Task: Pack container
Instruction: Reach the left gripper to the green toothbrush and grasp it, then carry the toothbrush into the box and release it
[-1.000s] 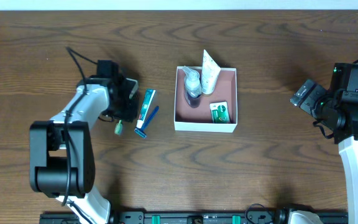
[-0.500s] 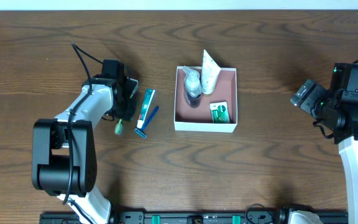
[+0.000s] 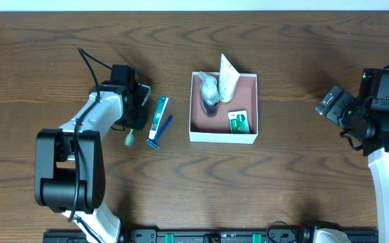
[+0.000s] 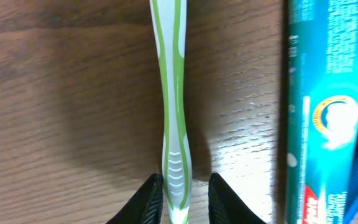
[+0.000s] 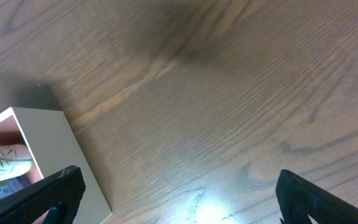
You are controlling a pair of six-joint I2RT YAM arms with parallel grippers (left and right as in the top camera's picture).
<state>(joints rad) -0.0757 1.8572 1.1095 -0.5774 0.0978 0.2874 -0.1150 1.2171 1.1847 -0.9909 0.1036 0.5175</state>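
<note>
From above, the container [image 3: 223,138] sits mid-table, already holding a bottle [image 3: 209,92], a tube [image 3: 227,79] and a green packet [image 3: 238,121]. The left gripper [image 3: 138,111] hangs well to its left, arm stretched forward, beside a toothpaste tube [image 3: 160,113], a razor [image 3: 159,132] and a toothbrush [image 3: 129,138]. The right gripper [image 3: 331,102] is far to the right, with bare wood between.

In the left wrist view, the fingers [image 4: 149,199] straddle the toothbrush handle [image 4: 174,93], jaws narrowly apart with a thin gap on one side.

In the right wrist view, the jaws are spread wide and empty, with the container's corner [image 5: 67,155] at the lower left.
</note>
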